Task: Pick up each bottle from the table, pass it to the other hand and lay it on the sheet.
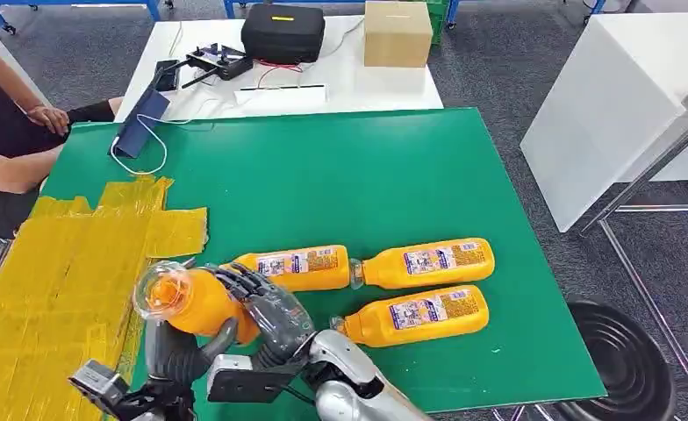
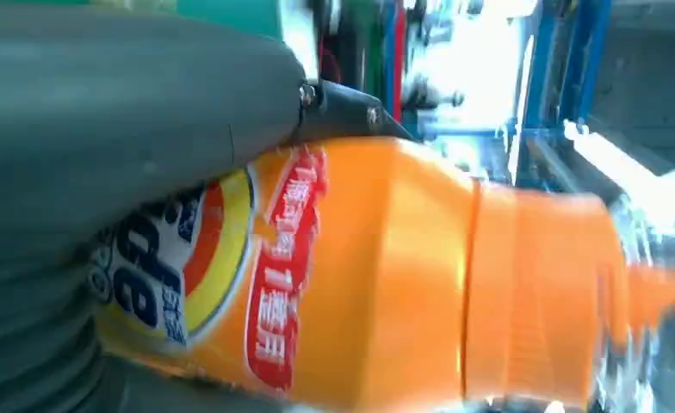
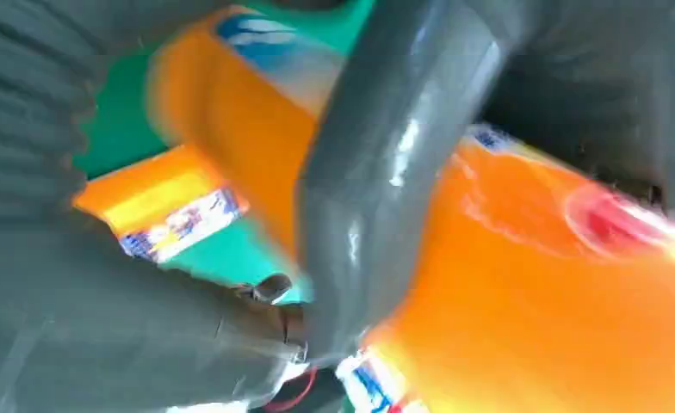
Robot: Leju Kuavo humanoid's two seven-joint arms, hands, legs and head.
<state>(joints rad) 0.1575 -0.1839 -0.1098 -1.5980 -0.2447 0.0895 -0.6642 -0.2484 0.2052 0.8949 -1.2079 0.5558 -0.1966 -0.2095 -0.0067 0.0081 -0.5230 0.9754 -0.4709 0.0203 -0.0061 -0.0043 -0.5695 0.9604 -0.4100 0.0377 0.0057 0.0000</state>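
Lying near the front edge of the green table mat (image 1: 340,175), three orange plastic juice bottles rest on their sides: one toward the middle (image 1: 298,267), one to its right with its clear neck just beside the first one's base (image 1: 428,262), and one nearer the robot (image 1: 415,317). Behind these three the mat stretches bare up to its far edge, with open mat also between the bottles and the right edge. A sheet of yellow tape strips (image 1: 68,263) covers the left side of the mat, its ragged right edge just beside the held bottle. At the far left corner a dark blue flat device (image 1: 140,123) with a white cable sits on the mat, and a seated person's arm (image 1: 51,118) rests at that corner. A white table (image 1: 340,79) beyond carries a black case and a cardboard box.

Each bottle wears a white-and-blue label with small print too fine to read. In the left wrist view the held bottle's label shows blue letters on white and a red band of white characters.

A fourth orange bottle (image 1: 196,303) hangs above the front-left of the mat, clear neck pointing left toward the sheet. Both the left hand (image 1: 178,351) and the right hand (image 1: 266,311) grip it, fingers wrapped around its body.
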